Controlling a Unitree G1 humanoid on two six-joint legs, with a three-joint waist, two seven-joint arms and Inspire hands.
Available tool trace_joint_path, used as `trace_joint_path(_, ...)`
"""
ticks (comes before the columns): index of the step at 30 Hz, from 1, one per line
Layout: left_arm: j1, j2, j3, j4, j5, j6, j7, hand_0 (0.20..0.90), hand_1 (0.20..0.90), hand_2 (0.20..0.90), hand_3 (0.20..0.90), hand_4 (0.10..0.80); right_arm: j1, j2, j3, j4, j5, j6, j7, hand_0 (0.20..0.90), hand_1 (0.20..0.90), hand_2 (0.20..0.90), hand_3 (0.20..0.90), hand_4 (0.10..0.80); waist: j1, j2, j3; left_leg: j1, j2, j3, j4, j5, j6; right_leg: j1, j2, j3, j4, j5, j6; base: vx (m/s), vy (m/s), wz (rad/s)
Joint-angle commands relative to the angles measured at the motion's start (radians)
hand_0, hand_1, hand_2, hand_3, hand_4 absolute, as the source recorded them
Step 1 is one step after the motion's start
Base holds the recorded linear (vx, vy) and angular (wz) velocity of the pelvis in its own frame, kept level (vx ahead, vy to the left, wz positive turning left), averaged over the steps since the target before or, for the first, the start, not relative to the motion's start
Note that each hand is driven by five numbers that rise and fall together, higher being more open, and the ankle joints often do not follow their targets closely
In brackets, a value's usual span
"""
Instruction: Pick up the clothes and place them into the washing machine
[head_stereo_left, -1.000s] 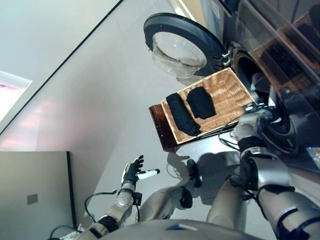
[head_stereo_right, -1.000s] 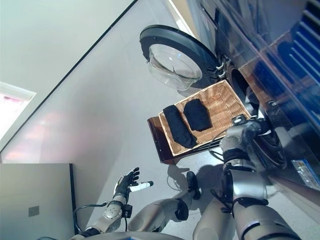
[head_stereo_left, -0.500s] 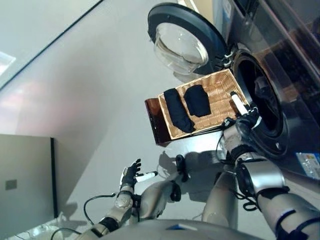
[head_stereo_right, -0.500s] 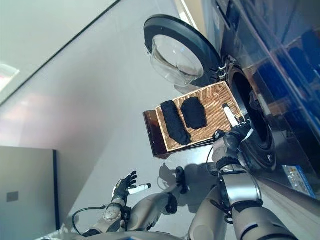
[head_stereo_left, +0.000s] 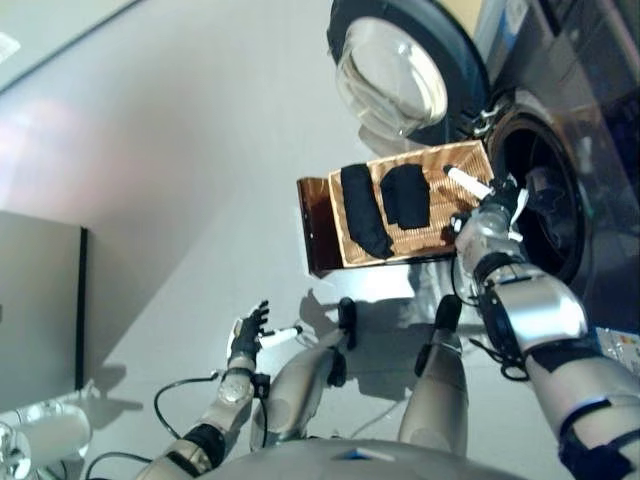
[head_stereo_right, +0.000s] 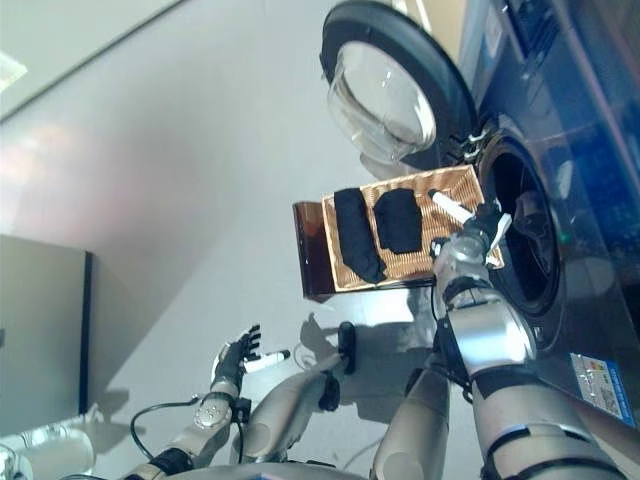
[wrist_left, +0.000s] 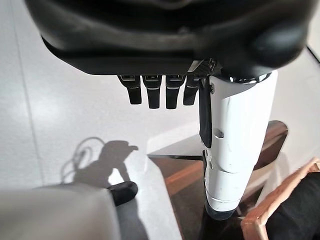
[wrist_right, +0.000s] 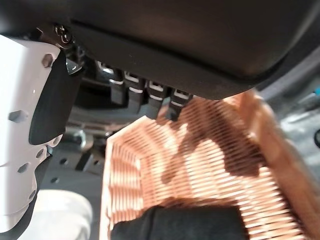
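Two black clothes lie in the shallow wicker basket (head_stereo_left: 455, 225) on the dark brown box (head_stereo_left: 318, 228): a long one (head_stereo_left: 362, 210) and a shorter one (head_stereo_left: 405, 195). My right hand (head_stereo_left: 488, 212) is open over the basket's end nearest the washing machine drum (head_stereo_left: 548, 205), its white-covered thumb stretched above the weave, holding nothing. In the right wrist view its fingers (wrist_right: 150, 92) hang above the basket (wrist_right: 215, 160), with black cloth (wrist_right: 185, 222) just past them. My left hand (head_stereo_left: 247, 334) is open and empty, low at my side above the floor.
The machine's round glass door (head_stereo_left: 400, 70) stands open beyond the basket. A grey cabinet (head_stereo_left: 40, 300) stands at the far left with a white object (head_stereo_left: 50, 438) below it. The left wrist view shows the brown box (wrist_left: 185, 185) and the basket's corner (wrist_left: 272, 207).
The camera has shifted. My right hand has come back from the drum's opening to over the basket's end beside it. The clothes lie as before; my left hand stays at my side.
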Motion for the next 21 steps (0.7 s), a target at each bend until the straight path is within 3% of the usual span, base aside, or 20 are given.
trace_joint_path(1, -0.028, 0.097, 0.065, -0.106, 0.017, -0.062, 0.058, 0.9, 0.9, 0.9, 0.9, 0.8, -0.137, -0.028, 0.091, -0.011, -0.029, -0.034, -0.02, 0.9, 0.9, 0.9, 0.9, 0.8, 0.047, -0.017, 0.033, -0.128, 0.049, -0.006, 0.148, -0.102, -0.092, 0.029, 0.037, -0.019, 0.093, -0.165, -0.039, 0.083, -0.037, 0.16)
trace_joint_path(11, -0.05, 0.152, 0.117, -0.341, 0.039, -0.093, 0.096, 0.9, 0.9, 0.9, 0.9, 0.8, -0.182, -0.031, 0.095, 0.031, -0.006, -0.029, -0.042, 0.9, 0.9, 0.9, 0.9, 0.8, 0.097, -0.04, 0.068, -0.242, 0.041, -0.032, 0.217, -0.121, -0.092, -0.055, 0.018, -0.048, 0.171, -0.2, -0.049, -0.01, -0.004, 0.17)
trace_joint_path(21, -0.087, 0.16, 0.162, -0.554, 0.064, -0.135, 0.132, 0.9, 0.9, 0.9, 0.9, 0.8, -0.254, -0.115, 0.138, 0.051, -0.028, 0.003, -0.043, 0.9, 0.9, 0.9, 0.9, 0.8, 0.149, -0.003, 0.095, -0.357, 0.012, -0.046, 0.248, -0.119, -0.089, -0.166, -0.02, -0.052, 0.234, -0.22, -0.05, -0.012, 0.027, 0.12)
